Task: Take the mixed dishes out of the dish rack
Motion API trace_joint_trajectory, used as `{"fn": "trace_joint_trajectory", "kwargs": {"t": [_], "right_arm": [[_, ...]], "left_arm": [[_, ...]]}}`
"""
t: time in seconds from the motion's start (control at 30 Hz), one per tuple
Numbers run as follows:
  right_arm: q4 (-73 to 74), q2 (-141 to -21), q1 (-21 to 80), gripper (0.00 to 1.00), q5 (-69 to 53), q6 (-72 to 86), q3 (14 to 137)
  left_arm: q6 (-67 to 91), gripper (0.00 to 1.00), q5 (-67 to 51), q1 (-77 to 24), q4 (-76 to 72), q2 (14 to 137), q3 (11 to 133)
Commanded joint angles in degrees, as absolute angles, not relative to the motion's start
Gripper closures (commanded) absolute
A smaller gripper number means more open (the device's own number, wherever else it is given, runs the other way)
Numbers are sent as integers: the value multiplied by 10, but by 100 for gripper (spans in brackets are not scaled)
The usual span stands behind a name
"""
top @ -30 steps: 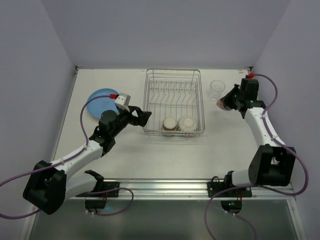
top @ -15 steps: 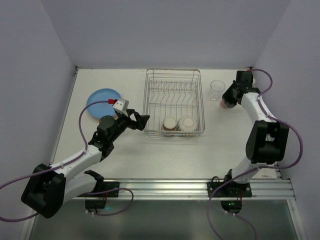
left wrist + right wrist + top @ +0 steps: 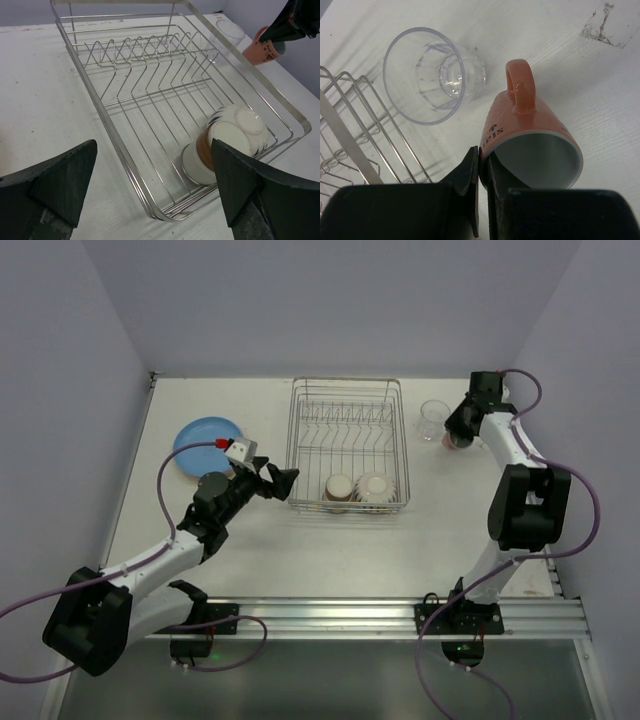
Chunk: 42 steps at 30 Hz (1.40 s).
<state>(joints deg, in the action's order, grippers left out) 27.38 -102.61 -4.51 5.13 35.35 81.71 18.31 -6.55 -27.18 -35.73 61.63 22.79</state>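
The left claw [image 3: 283, 480] is held spread wide and empty, low in the middle-left of the frame, just beside the left wall of the dish rack [image 3: 293, 440]. On the rack's near end a reddish-brown cup [image 3: 338, 487] and a cream ribbed bowl [image 3: 375, 487] are seen lying side by side, touching. A blue plate [image 3: 205, 445] is laid flat on the bench [image 3: 300, 550] at the left, beyond the left arm. At the upper right a clear glass tumbler [image 3: 433, 418] is stood upright just right of the rack. Beside it the right claw [image 3: 460, 430] is clenched on the rim of a tilted orange mug [image 3: 458, 440]. Whether the mug touches the bench cannot be told.
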Motion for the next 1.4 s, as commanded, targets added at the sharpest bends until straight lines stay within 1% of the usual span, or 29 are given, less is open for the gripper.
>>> {"fn": "trace_joint_trajectory", "kwargs": {"t": [0.0,0.2,0.33,0.53,0.6,0.67,0.77,1.07,1.37], "right_arm": [[271,-1035,-47,99,68,349,850],[277,-1052,-47,99,80,350,853],[278,-1059,-47,95,70,349,855],[277,-1068,-46,93,64,348,857],[277,-1068,-46,89,64,346,855],[277,-1069,-47,75,58,345,855],[275,-1070,-47,62,54,343,856],[275,-1066,-47,60,47,343,860],[265,-1015,-46,59,23,339,848]], "left_arm": [[167,0,-52,-276,-382,624,236],[166,0,-52,-278,-381,627,237],[166,0,-52,-279,-381,630,238],[166,0,-54,-279,-372,643,249],[166,0,-54,-280,-370,642,249],[166,0,-54,-280,-369,641,249],[165,0,-55,-281,-369,641,249],[164,0,-56,-283,-369,640,249],[161,0,-56,-286,-369,641,250]]}}
